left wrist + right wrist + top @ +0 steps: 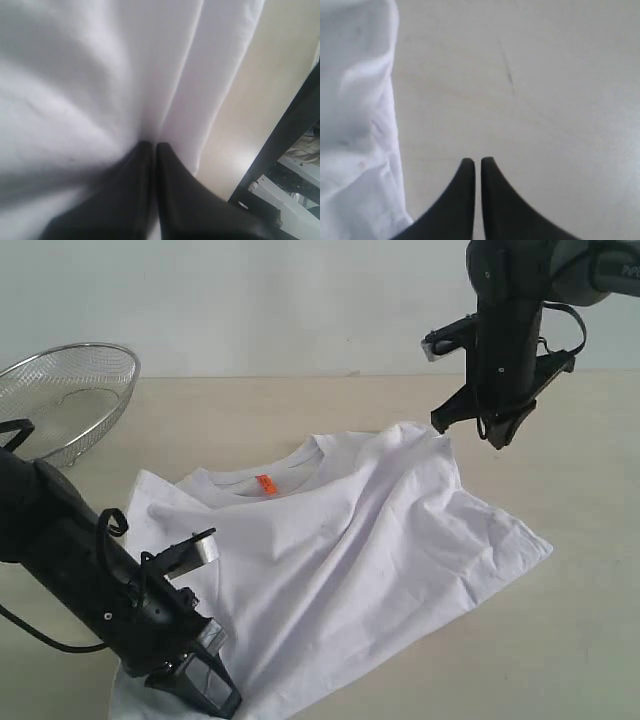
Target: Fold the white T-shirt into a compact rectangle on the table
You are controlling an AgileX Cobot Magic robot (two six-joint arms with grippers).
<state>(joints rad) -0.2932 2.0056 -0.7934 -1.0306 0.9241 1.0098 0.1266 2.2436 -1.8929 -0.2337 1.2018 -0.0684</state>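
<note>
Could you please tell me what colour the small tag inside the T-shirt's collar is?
Orange; the small fabric neck tag shows best in the exterior view.

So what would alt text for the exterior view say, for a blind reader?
A rumpled white T-shirt lies on a beige table, its near hem pinched by the left claw. The right claw hovers shut by the far corner; a wire basket sits behind.

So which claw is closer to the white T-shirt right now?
Left. The left gripper is pinched shut on the white T-shirt. The right gripper hangs shut and empty over bare table beside the shirt, not touching it.
</note>
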